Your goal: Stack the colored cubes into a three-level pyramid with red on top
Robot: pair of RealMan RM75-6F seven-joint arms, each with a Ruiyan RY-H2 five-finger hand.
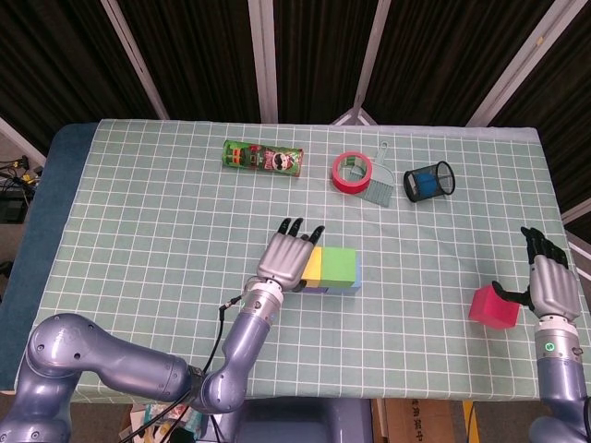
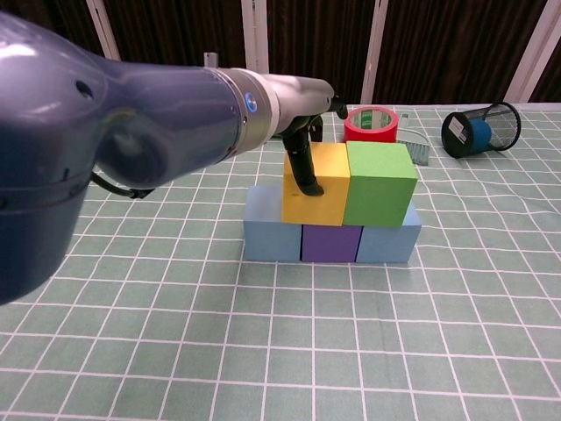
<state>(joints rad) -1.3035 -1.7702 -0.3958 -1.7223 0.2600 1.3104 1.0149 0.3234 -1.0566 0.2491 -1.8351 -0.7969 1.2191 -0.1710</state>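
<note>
the pyramid stands two levels high near the middle of the table [image 1: 138,212]. in the chest view the bottom row reads light blue cube [image 2: 272,225], purple cube [image 2: 331,243] and a second light blue cube [image 2: 390,241], touching side by side. on them sit the yellow cube [image 2: 317,182] and the green cube [image 2: 379,182], pressed against each other.

the left hand [image 1: 286,257] is at the yellow cube, fingers extended and spread apart, pointing past its left side toward the back of the table, with one dark fingertip [image 2: 308,182] against the front face. whether it grips the cube or only steadies it cannot be told from either view.

the red cube [image 1: 493,305] lies well apart, near the table's right edge, just beside the right hand [image 1: 547,281]. that hand is upright, its fingers straight and its thumb reaching toward the cube; it holds nothing.

the red cube looks like a light, rigid block with flat, matte faces, probably foam or painted wood, so it should not crush or slip much. the sensible hold is across two opposite side faces, thumb on one and fingers on the other, leaving the underside free. it must land over the seam between yellow and green; a push sideways could shove those two apart.
</note>
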